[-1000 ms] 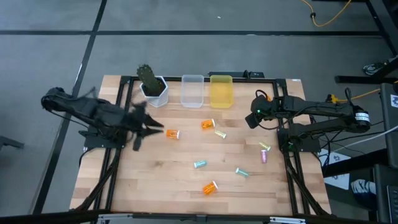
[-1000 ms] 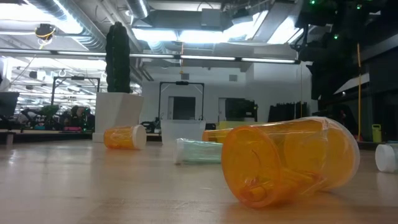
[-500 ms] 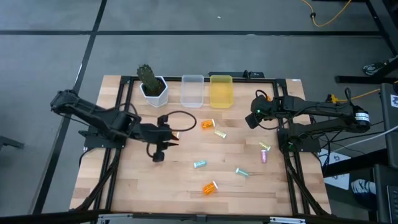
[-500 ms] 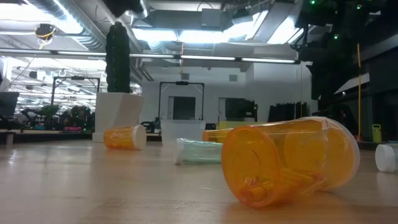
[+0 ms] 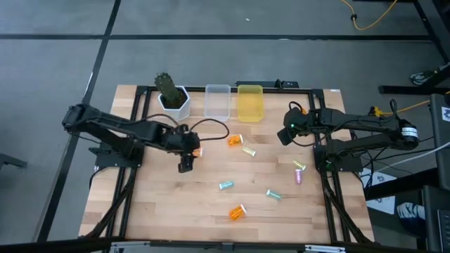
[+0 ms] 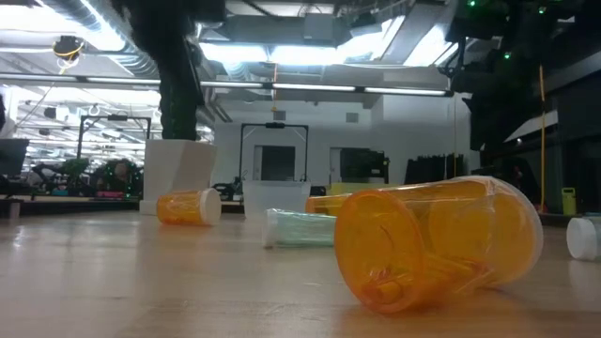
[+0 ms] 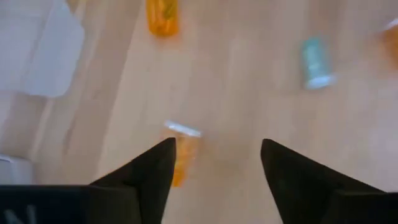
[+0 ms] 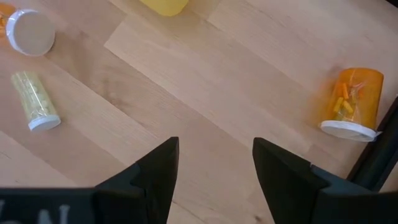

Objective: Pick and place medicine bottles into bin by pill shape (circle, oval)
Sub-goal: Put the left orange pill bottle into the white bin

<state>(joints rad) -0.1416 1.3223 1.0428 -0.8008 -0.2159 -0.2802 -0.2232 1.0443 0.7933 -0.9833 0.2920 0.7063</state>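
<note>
a: where sat the left gripper?
b: reached out over the worktop toward its middle, hovering above an orange bottle near the white cactus pot. jaws stood open; in the left wrist view the same orange bottle lay just beside one dark finger, white cap pointing away, not gripped.

a: and the right gripper?
b: parked at the right edge of the worktop, by the frame. jaws open, holding nothing; seen past them, a pale yellow bottle and another orange one lying on the wood.

a: bins?
b: two at the far edge, side by side: a clear bin and a yellow bin, just right of the cactus pot.

a: rest of the bottles?
b: scattered, all lying down. an orange bottle and a pale yellow one below the bins; a teal bottle and another teal one mid-worktop; a purple bottle and a pale green one toward the right; an orange bottle nearest the front edge, looming large in the low view.
</note>
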